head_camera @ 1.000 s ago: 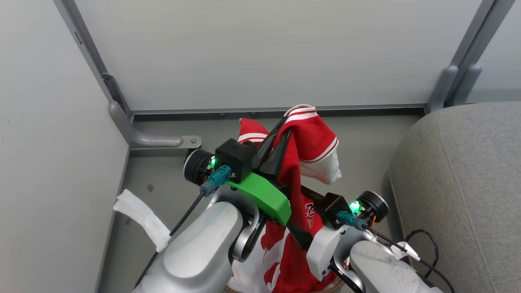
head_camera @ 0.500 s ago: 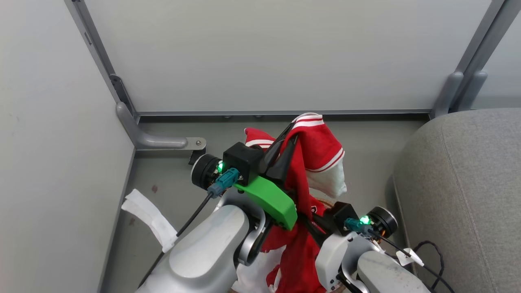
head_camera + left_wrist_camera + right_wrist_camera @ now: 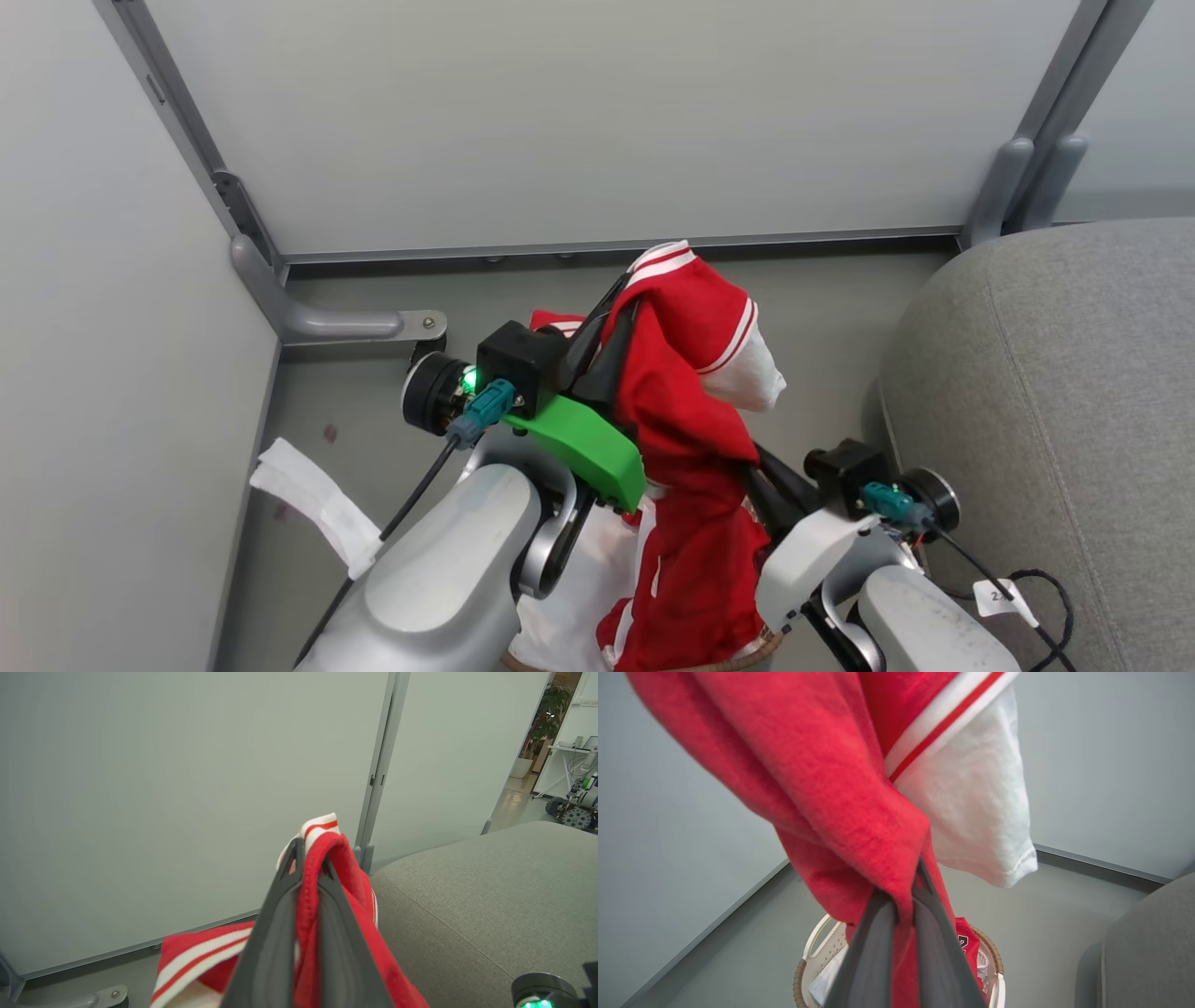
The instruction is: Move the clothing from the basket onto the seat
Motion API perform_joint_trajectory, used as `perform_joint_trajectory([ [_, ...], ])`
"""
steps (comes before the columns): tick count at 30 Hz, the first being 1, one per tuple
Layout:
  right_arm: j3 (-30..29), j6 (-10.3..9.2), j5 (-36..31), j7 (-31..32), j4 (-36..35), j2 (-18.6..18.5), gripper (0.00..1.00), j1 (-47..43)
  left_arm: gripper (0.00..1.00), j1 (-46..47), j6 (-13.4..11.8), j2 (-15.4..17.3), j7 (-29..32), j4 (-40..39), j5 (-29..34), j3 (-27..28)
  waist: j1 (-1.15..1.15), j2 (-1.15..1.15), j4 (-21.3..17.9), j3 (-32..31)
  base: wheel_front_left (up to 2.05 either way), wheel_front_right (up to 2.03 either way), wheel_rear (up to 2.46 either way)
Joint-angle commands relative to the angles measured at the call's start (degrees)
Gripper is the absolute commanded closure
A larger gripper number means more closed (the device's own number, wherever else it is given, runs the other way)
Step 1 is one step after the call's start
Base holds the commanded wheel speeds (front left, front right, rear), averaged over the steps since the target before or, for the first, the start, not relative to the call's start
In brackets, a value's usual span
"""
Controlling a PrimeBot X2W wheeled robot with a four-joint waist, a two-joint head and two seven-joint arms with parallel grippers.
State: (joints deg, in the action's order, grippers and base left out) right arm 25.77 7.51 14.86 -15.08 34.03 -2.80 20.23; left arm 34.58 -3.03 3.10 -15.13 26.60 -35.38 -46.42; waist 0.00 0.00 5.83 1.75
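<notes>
A: What bounds the left side?

B: A pale grey partition panel (image 3: 112, 373) meets a second one at a grey metal post, whose foot bracket (image 3: 345, 325) lies on the grey floor (image 3: 355, 420). A folded white cloth strip (image 3: 317, 504) hangs from the left arm's cable. Bare floor runs between the left panel and the arms.

A: And the middle?

B: The left gripper (image 3: 624, 297) is raised, jaws pressed together on a fold of the red basketball garment with white striped trim (image 3: 681, 401). The garment hangs from there to the right gripper (image 3: 754, 459), whose jaws pinch it lower down. Its lower end hangs over the oval white plastic basket with a brown woven rim (image 3: 738, 661), at the bottom edge between the forearms.

A: Room to the right?

B: A strip of floor, then the large grey woven-fabric couch seat (image 3: 1055, 392), its rounded corner near the right arm. A black cable (image 3: 1027, 597) hangs from the right arm in front of it. The garment is apart from the seat.

A: What do the wrist views add?

B: The left wrist view shows the left gripper (image 3: 308, 851) with the fold clamped between its tips, and the seat's (image 3: 467, 896) broad flat top just to its right. The right wrist view looks past the right gripper (image 3: 908, 891) into the basket (image 3: 817, 938), which the arms cover in the head view. Red cloth with a dark mark (image 3: 964, 940) and white fabric (image 3: 826, 980) lie inside.
</notes>
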Motion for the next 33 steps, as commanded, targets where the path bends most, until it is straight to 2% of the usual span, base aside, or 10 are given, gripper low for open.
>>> perform_joint_trajectory([
  [1, -1.75, -0.04, -0.38, -0.13, -2.22, -0.26, 1.00, -1.24, 0.82, -1.35, 0.28, 0.71, -0.01, 0.49, 0.86, 0.52, 0.00, 0.00, -0.73, 0.25, 0.00, 0.00, 0.00],
  [2, -2.85, -0.04, -0.18, -0.13, -3.73, -0.25, 1.00, -1.71, 0.53, -1.67, 0.39, 0.84, -0.01, 0.71, 1.12, 0.83, 0.00, 0.00, -1.06, 0.30, 0.00, 0.00, 0.00],
  [3, -4.03, -0.04, -0.02, -0.13, -5.32, -0.25, 1.00, -2.19, 0.00, -2.07, 0.39, 0.97, 0.00, 0.95, 1.48, 1.09, 0.00, 0.00, -1.35, 0.35, 0.00, 0.00, 0.00],
  [9, -9.67, -0.04, 0.95, -0.13, -14.88, -0.24, 1.00, -5.09, 0.00, -5.59, 0.47, 1.82, 0.00, 1.67, 3.38, 4.32, 0.00, 0.00, -4.35, 0.64, 0.00, 0.00, 0.00],
  [15, -12.52, -0.03, 1.40, -0.12, -20.21, -0.22, 1.00, -6.91, 0.00, -9.26, 1.11, 2.47, 0.01, 1.99, 6.69, 7.88, 0.00, 0.00, -9.47, 0.91, 0.00, 0.00, 0.00],
  [19, -13.85, -0.04, 1.00, -0.13, -22.66, -0.23, 1.00, -7.32, 0.00, -11.33, 2.03, 2.50, 0.00, 1.25, 8.82, 10.53, 0.00, 0.00, -13.99, 1.49, 0.00, 0.00, 0.00],
  [21, -14.44, -0.04, 0.97, -0.13, -23.88, -0.22, 1.00, -7.43, 0.00, -12.68, 2.78, 2.23, 0.01, 0.76, 10.14, 12.43, 0.00, 0.00, -17.85, 1.90, 0.00, 0.00, 0.00],
  [25, -14.72, -0.04, 1.05, -0.13, -25.14, -0.23, 1.00, -7.30, 0.00, -13.70, 3.72, 1.63, 0.01, 0.34, 11.80, 14.45, 0.00, 0.00, -22.80, 2.35, 0.00, 0.00, 0.00],
  [33, -15.56, -0.04, 0.93, -0.13, -26.84, -0.22, 1.00, -7.02, 0.00, -14.36, 5.80, 0.48, 0.00, 0.17, 14.31, 16.45, 0.00, 0.00, -30.80, 3.15, 0.00, 0.00, 0.00],
])
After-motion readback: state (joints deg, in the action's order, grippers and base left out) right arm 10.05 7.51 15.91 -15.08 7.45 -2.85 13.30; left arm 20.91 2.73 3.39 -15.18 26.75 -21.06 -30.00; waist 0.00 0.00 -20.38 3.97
